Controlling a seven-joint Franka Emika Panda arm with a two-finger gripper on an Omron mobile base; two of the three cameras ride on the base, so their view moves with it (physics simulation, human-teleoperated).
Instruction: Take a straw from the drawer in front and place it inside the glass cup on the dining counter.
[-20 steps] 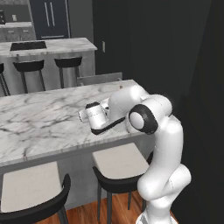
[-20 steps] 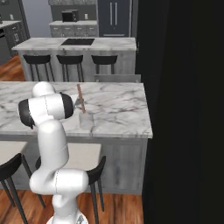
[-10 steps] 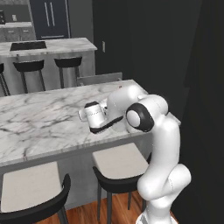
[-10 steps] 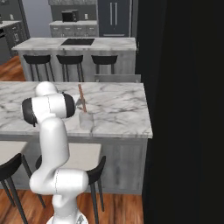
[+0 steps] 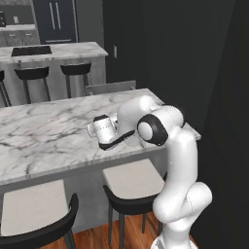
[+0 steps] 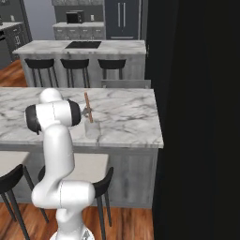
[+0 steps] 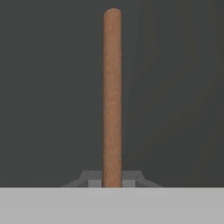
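Note:
My gripper [image 7: 112, 181] is shut on the straw [image 7: 112, 96], a thin orange-brown stick that runs straight out from between the fingertips. From the right base view the straw [image 6: 88, 108] stands steeply tilted just above the glass cup [image 6: 92, 130]. Its lower end is about at the rim, and I cannot tell whether it is inside. The clear cup stands near the front edge of the dining counter [image 6: 126, 117], a white-grey marble slab [image 5: 48, 136]. A pale grey shallow box [image 5: 111, 87] juts out past the counter's far edge; I cannot tell if it is the drawer.
Dark-framed stools [image 5: 131, 180] [image 6: 84, 164] stand tucked under the counter's near side. A second marble counter with a black inset [image 6: 84, 45] and its own stools stands at the back. A tall dark wall [image 6: 197, 117] closes off the right.
The arm's elbow has shifted slightly left, and the straw has come down a little toward the cup. The grip has not changed.

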